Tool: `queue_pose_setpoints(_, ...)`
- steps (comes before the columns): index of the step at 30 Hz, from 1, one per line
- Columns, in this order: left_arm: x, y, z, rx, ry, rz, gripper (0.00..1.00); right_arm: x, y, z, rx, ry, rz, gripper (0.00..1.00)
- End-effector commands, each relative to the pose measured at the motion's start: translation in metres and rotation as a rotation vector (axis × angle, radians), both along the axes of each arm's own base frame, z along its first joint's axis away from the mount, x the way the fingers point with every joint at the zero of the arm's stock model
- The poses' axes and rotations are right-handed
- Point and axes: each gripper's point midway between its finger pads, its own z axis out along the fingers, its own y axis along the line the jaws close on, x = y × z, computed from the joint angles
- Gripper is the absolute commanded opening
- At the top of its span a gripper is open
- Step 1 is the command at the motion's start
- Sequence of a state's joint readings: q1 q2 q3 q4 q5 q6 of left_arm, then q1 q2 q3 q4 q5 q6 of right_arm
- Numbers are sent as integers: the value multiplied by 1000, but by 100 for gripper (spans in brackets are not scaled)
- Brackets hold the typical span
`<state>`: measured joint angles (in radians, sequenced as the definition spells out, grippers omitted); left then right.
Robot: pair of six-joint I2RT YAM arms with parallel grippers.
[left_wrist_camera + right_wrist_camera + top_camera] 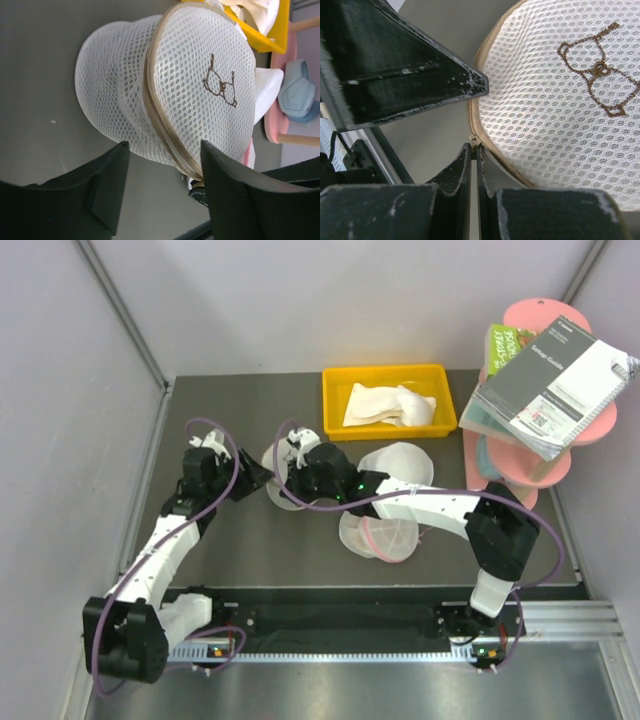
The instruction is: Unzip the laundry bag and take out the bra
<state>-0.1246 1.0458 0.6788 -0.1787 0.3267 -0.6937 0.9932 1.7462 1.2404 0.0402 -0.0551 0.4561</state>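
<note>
The laundry bag (200, 90) stands on edge, left of centre on the worktop (260, 540), still zipped. My left end effector (164, 150) is spread at its rim. My right end effector (474, 150) is pressed together at the zip pull (475, 139). Next, I judge: brace the bag and drag the pull round.

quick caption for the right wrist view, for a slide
Right hand pinched shut on the zipper pull at the beige rim of the laundry bag, brown mark in view.
</note>
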Motion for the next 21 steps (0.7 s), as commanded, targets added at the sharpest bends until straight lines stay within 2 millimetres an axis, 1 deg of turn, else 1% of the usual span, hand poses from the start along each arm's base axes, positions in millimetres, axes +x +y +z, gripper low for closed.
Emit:
queue_pose_setpoints(1, 3, -8, 4, -68, -14, -17, 58, -6, 24, 30, 87, -35, 42, 0)
queue_pose_setpoints(2, 4, -9, 4, -74, -13, -16, 52, -7, 24, 30, 86, -34, 45, 0)
queue_pose_setpoints(5, 6, -9, 3, -78, -20, -14, 41, -8, 23, 29, 80, -34, 46, 0)
queue_pose_setpoints(6, 7, -9, 4, -79, -21, -13, 32, -8, 23, 29, 78, -35, 45, 0)
queue_pose_setpoints(8, 8, -9, 3, -81, -20, -11, 23, -9, 22, 28, 75, -35, 46, 0)
queue_pose_setpoints(9, 8, -9, 4, -82, -24, -11, 12, -8, 21, 28, 71, -36, 42, 0)
queue_pose_setpoints(12, 10, -9, 4, -79, -26, -11, 1, -7, 20, 26, 65, -33, 37, 0)
queue_pose_setpoints(21, 14, -9, 8, -60, -34, -18, 0, -7, 16, 22, 44, -32, 23, 0)
